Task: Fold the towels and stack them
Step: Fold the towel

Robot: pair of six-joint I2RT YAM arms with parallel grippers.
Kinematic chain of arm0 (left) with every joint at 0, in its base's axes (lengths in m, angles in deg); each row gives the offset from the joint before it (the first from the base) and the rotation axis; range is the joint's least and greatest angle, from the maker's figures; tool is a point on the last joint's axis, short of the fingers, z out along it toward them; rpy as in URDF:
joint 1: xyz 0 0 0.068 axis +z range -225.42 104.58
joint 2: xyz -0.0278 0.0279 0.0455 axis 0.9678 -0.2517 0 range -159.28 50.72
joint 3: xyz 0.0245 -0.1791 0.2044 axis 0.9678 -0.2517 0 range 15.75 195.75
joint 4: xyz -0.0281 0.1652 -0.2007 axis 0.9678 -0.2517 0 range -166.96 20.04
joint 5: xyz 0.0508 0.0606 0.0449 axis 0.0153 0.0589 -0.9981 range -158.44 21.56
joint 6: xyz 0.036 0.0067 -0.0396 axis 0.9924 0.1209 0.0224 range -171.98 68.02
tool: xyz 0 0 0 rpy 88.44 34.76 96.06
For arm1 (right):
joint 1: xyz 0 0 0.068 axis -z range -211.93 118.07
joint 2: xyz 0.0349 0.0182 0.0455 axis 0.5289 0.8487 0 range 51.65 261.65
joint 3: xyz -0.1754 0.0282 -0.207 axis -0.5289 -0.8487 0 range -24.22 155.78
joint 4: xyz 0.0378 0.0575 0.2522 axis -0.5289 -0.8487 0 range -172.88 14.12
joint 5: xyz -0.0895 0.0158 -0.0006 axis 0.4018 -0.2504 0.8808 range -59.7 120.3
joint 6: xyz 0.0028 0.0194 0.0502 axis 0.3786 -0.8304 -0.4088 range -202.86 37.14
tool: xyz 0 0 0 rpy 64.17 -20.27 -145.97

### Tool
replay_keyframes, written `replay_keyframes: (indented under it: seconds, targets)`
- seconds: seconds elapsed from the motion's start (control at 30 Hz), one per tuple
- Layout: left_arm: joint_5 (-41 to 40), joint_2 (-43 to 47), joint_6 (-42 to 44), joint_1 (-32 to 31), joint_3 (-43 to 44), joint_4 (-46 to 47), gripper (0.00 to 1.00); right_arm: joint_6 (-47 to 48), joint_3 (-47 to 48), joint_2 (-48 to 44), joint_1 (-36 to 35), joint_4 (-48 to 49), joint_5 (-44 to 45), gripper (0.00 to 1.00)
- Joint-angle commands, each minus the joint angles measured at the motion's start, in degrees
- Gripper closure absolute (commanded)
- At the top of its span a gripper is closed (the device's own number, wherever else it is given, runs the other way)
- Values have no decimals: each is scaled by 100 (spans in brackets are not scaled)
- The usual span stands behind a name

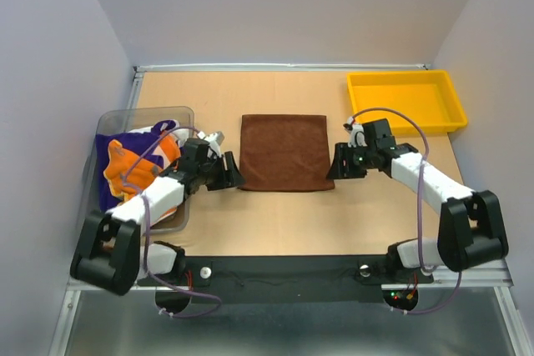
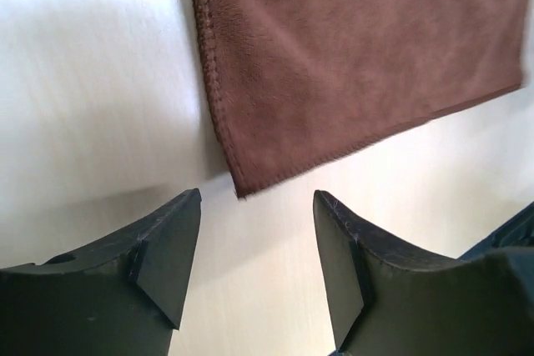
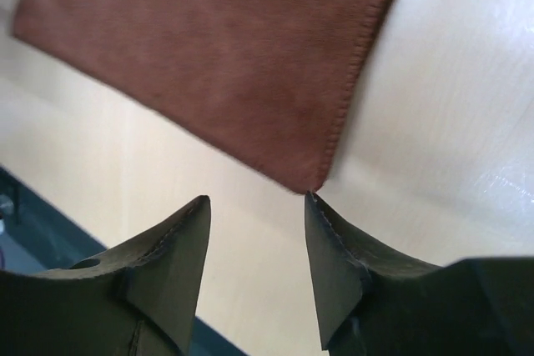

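1. Lying flat at the centre of the top view, the brown towel [image 1: 284,152] rests spread on the bench [image 1: 275,223], roughly square, its edges running with the frame's sides.
2. The left claw [image 1: 227,172] sits just off the towel's lower-left corner; its wrist view shows parted jaws, nothing between them, the corner just ahead.
3. The right claw [image 1: 340,166] mirrors it at the lower-right corner, likewise released and empty, one fingertip almost meeting the corner.
4. Each arm is nearest its own corner, so the coming fold likely depends on both near corners being taken together.
5. More towels [image 1: 133,160], orange and purple, sit bunched in the clear bin [image 1: 146,114] at middle left.
6. A yellow tray [image 1: 406,102] stands upper right.
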Motion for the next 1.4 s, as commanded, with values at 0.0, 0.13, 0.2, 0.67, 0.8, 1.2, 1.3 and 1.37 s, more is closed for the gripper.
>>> replay_keyframes:
  seconds: [0.0, 0.13, 0.2, 0.67, 0.8, 1.2, 1.3, 1.37]
  targets:
    - [-387, 1254, -260, -46, -124, -107, 33, -79, -3, -751, -65, -118, -511, 45]
    - [-781, 1721, -294, -117, 60, -327, 36, -150, 252, -945, -215, -83, -231, 45]
    - [-922, 1643, -391, -257, 165, -222, 41, -264, 322, -770, -311, 136, 24, 47]
    - [-1178, -369, -1032, -776, -61, 1518, 64, -1239, -889, 355, -576, 1833, 815, 56]
    - [-1108, -467, -1314, -776, -536, 1607, 67, -1529, -1259, 207, -576, 1816, 1149, 59]
    - [-1204, 1641, -1815, -776, -1145, 799, 49, -2207, -1429, -1534, -576, 1702, 1185, 49]
    - [-1318, 1713, -1728, -785, -539, 903, 36, -2233, -639, -1412, -576, 1911, 1343, 35]
    - [-1459, 1399, -1596, -785, -92, 1235, 30, -2311, -312, -1079, -584, 2262, 1535, 28]
